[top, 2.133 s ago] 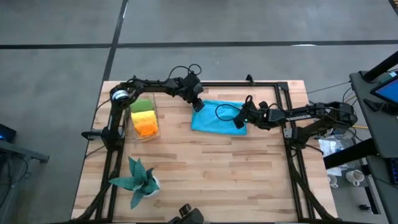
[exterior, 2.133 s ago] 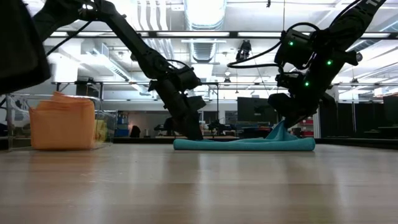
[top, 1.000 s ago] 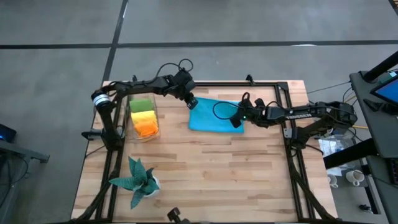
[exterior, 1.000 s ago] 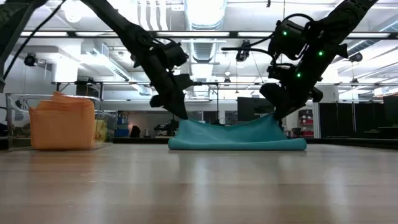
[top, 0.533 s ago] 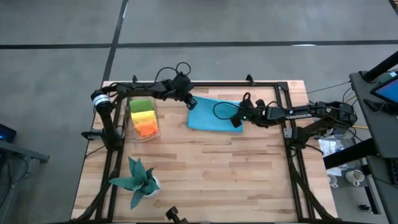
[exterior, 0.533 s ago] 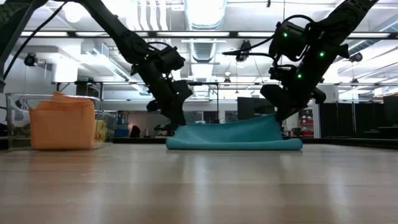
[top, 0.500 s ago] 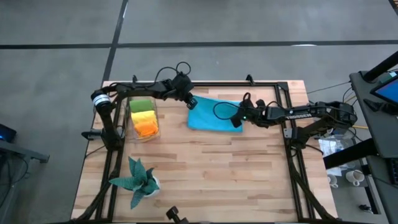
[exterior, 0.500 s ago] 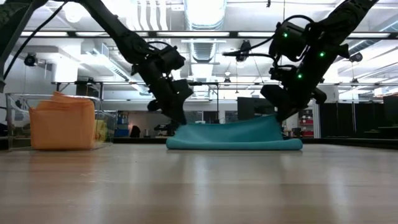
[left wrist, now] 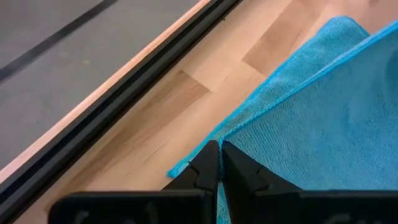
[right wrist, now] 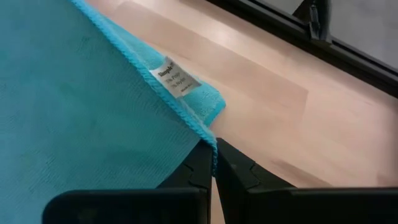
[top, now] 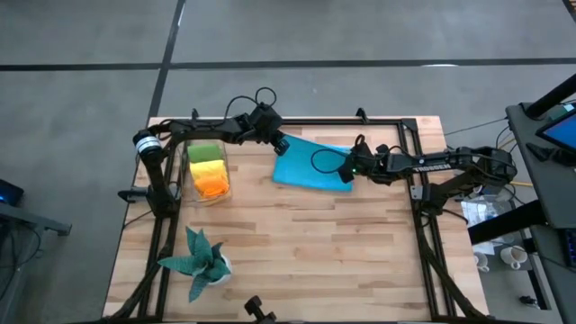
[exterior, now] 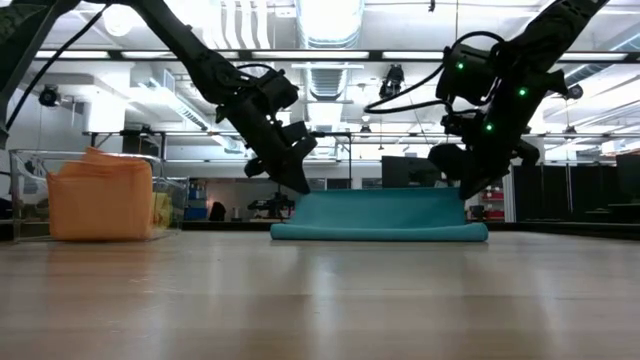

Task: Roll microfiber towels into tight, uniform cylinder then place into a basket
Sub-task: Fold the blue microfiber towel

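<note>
Since two seconds ago, the left claw has lifted its end of the far edge of the bright blue microfiber towel (top: 313,166) higher, so in the low view it now stands as a flat upright sheet instead of a small hump by the right claw.

Around it: a small clear rectangular basket (top: 206,171) at about 9 o'clock on the wooden tabletop (top: 297,252), already carrying the lime green (top: 203,152), yellow (top: 207,166) and orange (top: 211,185) towels. A dark teal spiky-leaved plant in a white pot (top: 202,259) stands near 7 o'clock, well apart from the work. A black metal frame (top: 414,216) runs round the tabletop's edge, close behind the blue towel. Nothing lies between the towel and the basket.

The left claw (top: 280,144) is clamped tight on the towel's far left corner, fingers (left wrist: 198,169) pressed together over the hem. The right claw (top: 346,169) is pinched closed on the far right corner, just by the white label (right wrist: 171,77). The towel's near edge rests on the tabletop at about 12 o'clock.
</note>
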Robot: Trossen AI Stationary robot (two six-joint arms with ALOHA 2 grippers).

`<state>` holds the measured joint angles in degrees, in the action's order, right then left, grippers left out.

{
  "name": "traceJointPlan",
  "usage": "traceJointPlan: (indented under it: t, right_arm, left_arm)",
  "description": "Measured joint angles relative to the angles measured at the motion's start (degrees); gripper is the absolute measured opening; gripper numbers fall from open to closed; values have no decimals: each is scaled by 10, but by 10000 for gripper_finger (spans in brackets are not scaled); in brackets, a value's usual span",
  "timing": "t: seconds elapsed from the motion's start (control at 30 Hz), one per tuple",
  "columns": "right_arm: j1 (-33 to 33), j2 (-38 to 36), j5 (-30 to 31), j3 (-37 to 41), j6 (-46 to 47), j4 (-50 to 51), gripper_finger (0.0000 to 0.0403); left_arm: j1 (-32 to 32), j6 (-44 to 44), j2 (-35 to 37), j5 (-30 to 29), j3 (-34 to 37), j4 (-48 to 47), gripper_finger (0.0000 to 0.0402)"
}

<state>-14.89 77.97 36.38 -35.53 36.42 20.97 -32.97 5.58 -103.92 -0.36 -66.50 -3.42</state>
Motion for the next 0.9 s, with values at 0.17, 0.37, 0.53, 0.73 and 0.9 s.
traceJointPlan:
  t: [0.17,0.37,0.53,0.73,0.9]
  right_arm:
    - [-10,0,-2,1,1,0,9]
    - [-10,0,-3,2,2,-5,8]
    - [-10,0,-3,2,2,-6,10]
    - [-14,0,-1,3,-5,-25,45]
    - [-20,0,25,3,-11,-32,109]
  left_arm:
    - [1,0,0,-10,2,0,0]
    - [0,-2,-1,-14,2,0,0]
    - [0,-3,-1,-18,2,0,0]
    - [-2,-6,-1,-48,2,-1,21]
    - [-7,-33,-1,-52,2,20,85]
